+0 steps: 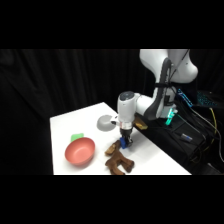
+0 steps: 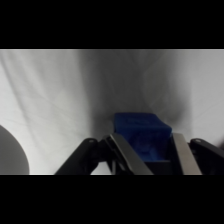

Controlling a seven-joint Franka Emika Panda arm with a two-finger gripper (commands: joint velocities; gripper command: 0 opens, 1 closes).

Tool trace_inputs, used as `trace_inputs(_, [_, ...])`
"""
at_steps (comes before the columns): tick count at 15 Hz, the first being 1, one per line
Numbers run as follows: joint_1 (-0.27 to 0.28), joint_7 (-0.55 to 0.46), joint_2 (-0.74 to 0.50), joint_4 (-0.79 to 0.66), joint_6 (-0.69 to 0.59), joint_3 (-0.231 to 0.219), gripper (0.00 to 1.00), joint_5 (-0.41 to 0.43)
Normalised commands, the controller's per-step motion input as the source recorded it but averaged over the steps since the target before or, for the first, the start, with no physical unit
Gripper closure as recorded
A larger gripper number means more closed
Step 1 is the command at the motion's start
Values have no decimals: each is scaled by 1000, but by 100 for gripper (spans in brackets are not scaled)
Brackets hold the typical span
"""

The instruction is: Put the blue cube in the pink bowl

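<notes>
gripper [image 1: 125, 142] down near counter [image 1: 65, 125] centre, fingers [image 2: 127, 155] closed either side of blue cube [image 2: 142, 137]; whether cube is lifted or resting can't be told. side view: cube plainly visible at fingers. pink bowl [image 1: 80, 151] well apart, at 9 o'clock from gripper. green block [image 1: 77, 136] just behind bowl, partly hidden. brown toy [image 1: 119, 160] at 6 o'clock, shape unclear. grey bowl [image 1: 105, 122] at 11.

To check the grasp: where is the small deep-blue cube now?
The small deep-blue cube sits between the claw fingers, right of the round salmon-pink bowl.
</notes>
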Motion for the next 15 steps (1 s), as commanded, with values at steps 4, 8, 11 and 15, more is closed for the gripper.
trace_inputs(4, [98,111,-195,-2,-319,-151,77,-189])
trace_inputs(8, [0,90,-317,12,-447,-46,77,-208])
trace_inputs(11, [-86,78,-305,16,-371,51,77,-185])
trace_inputs(15, [-154,4,-304,-4,-295,127,77,-110])
